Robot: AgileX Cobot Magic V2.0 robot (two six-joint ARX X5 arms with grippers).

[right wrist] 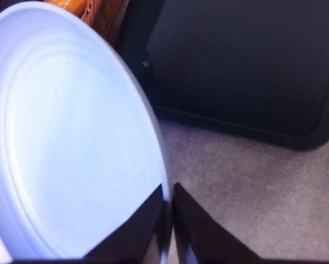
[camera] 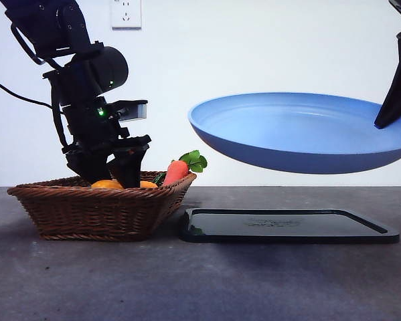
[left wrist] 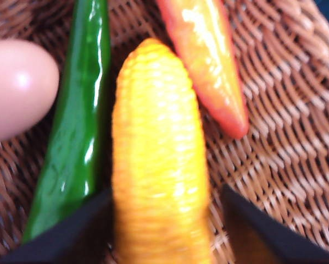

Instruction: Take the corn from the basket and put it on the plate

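Your left gripper (camera: 110,175) is down inside the basket (camera: 96,210), jaws spread to either side of the corn (left wrist: 159,165) — one jaw touching the cob's flank, the other a little off it, not clamped. The corn lies on the wicker floor between a green pepper (left wrist: 76,126) and the carrot (left wrist: 208,60); a pinkish round item (left wrist: 18,88) sits beside the pepper. Your right gripper (right wrist: 168,220) pinches the rim of the plate (camera: 300,134) — held aloft, slightly tilted, over the black tray (camera: 287,224), which lies just beside the basket.
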